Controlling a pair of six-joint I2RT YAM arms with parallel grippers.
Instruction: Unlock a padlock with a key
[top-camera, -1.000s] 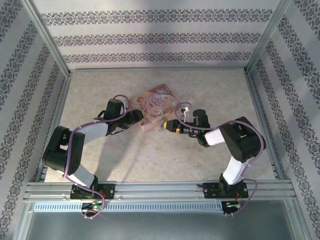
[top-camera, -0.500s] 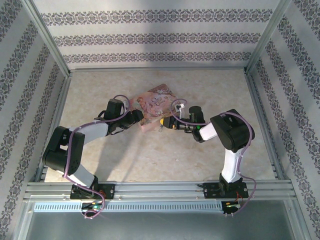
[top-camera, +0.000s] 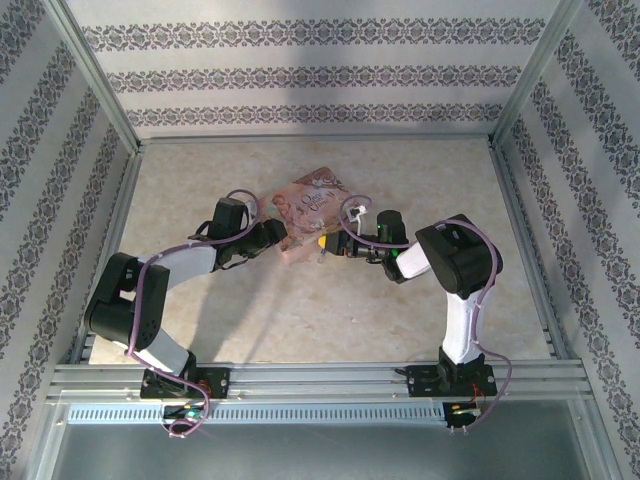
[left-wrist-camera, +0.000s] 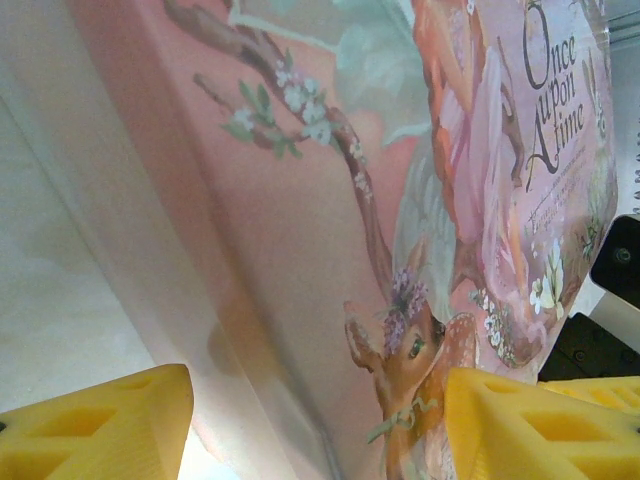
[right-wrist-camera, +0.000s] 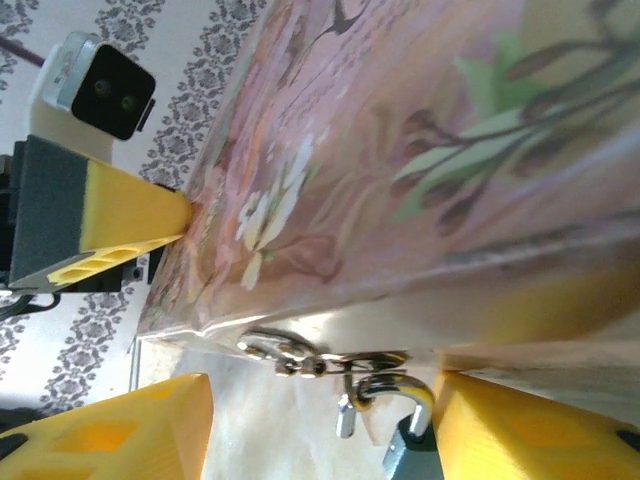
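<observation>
The pale tabletop (top-camera: 250, 320) carries a pink box (top-camera: 312, 205) near its middle, a little toward the far edge. The left gripper (top-camera: 284, 240) has the box's near left corner. Its yellow fingers (left-wrist-camera: 100, 425) stand wide apart, one on the lid and one at the side wall, and seem clamped on the box, probably to steady it while the lock is worked. The right gripper (top-camera: 326, 246) faces the box's near edge with fingers spread and gripping nothing. They straddle the padlock (right-wrist-camera: 408, 452), which hangs by its hoop from the clasp (right-wrist-camera: 285, 352) there. A pale sliver beside the hoop may be the key (right-wrist-camera: 345, 420), though it is too small to be sure.

The top view shows both arms converging on the box but reduces the lock to a speck. The right wrist view makes out the hoop and clasp, and the left finger pressed on the lid. The left wrist view reads the cover's painted title.
</observation>
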